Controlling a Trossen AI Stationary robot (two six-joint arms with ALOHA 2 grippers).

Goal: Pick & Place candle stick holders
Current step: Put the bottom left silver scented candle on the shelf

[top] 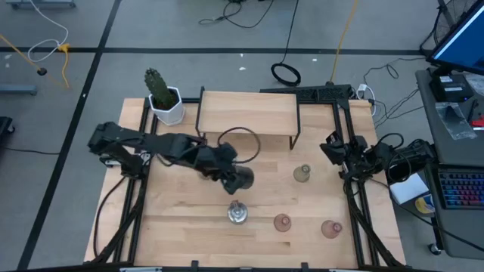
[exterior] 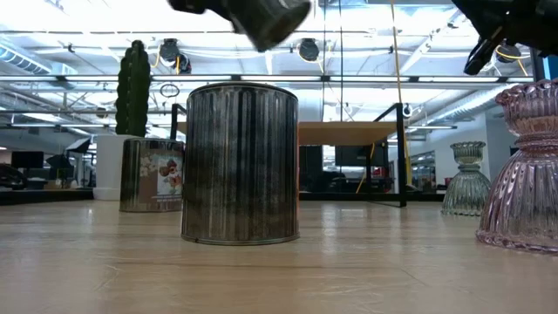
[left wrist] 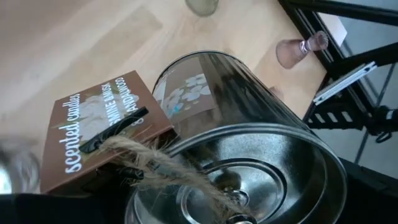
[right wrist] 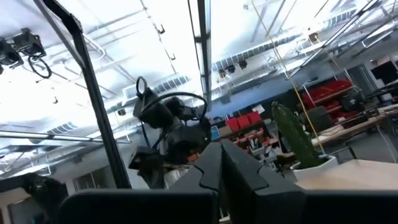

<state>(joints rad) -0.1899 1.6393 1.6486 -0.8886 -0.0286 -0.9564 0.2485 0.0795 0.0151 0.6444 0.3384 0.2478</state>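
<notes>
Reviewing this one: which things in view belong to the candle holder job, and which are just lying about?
Job:
- held silvery holder, in the left gripper
- near silvery holder
- labelled silvery holder
- pink holder
- second pink holder
- green holder

Lying about:
- cactus
- wooden shelf
- right gripper, idle at the table's right edge

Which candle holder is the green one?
The pale green holder, standing alone nearer the wooden shelf. The two glass ones by the table's front edge are pink.

Silver ribbed holder [exterior: 241,163]; pink glass holder [exterior: 523,170]; pale green holder [exterior: 467,180]; brown label w/ white script [left wrist: 99,127].
</notes>
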